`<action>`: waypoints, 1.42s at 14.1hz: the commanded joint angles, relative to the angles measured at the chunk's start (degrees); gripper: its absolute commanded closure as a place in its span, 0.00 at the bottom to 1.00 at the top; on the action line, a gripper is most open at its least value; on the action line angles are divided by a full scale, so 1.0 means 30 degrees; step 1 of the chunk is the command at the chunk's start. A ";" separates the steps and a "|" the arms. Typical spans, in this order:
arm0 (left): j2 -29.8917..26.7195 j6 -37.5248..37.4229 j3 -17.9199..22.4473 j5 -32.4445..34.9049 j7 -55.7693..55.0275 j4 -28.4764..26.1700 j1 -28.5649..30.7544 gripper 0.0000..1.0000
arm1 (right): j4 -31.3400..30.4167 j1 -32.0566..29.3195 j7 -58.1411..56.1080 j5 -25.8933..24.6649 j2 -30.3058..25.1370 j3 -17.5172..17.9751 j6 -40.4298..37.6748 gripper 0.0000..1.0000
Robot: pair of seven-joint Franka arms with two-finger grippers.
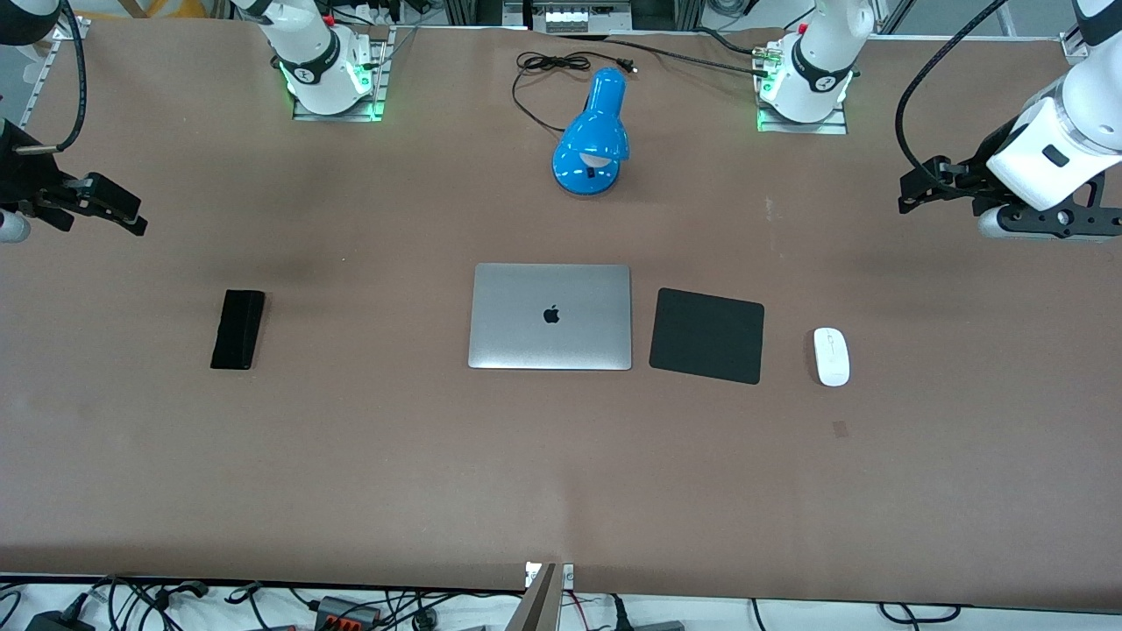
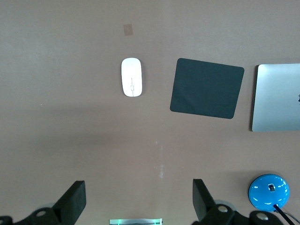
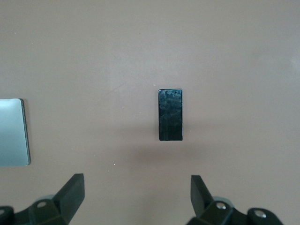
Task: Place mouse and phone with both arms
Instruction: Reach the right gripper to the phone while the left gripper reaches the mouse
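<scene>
The white mouse [image 1: 831,356] lies on the brown table toward the left arm's end, beside the black mouse pad [image 1: 707,335]; it also shows in the left wrist view [image 2: 131,77]. The black phone [image 1: 237,329] lies toward the right arm's end and shows in the right wrist view [image 3: 170,114]. My left gripper [image 1: 916,189] [image 2: 139,201] hangs open and empty high over the table's end. My right gripper [image 1: 123,213] [image 3: 137,199] hangs open and empty over the other end.
A closed silver laptop [image 1: 550,316] lies mid-table between phone and mouse pad. A blue desk lamp [image 1: 592,136] with a black cord stands farther from the front camera. The arm bases [image 1: 802,83] [image 1: 329,74] stand at the table's edge.
</scene>
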 commanded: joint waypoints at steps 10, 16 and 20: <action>0.2539 -0.0323 -0.0015 -0.0194 0.0124 0.1492 0.0225 0.00 | 0.0001 -0.0172 -0.0119 0.0080 0.0362 0.0290 0.0304 0.00; 0.9568 0.2473 -0.0015 0.0358 0.0183 0.1934 0.0780 0.00 | -0.0028 -0.0348 0.0055 -0.0096 0.3491 0.0173 0.0628 0.00; 1.2826 0.6084 -0.0015 0.1994 0.0154 0.1934 0.0753 0.00 | 0.0001 -0.0377 0.0232 -0.1612 0.6478 0.0172 0.2586 0.00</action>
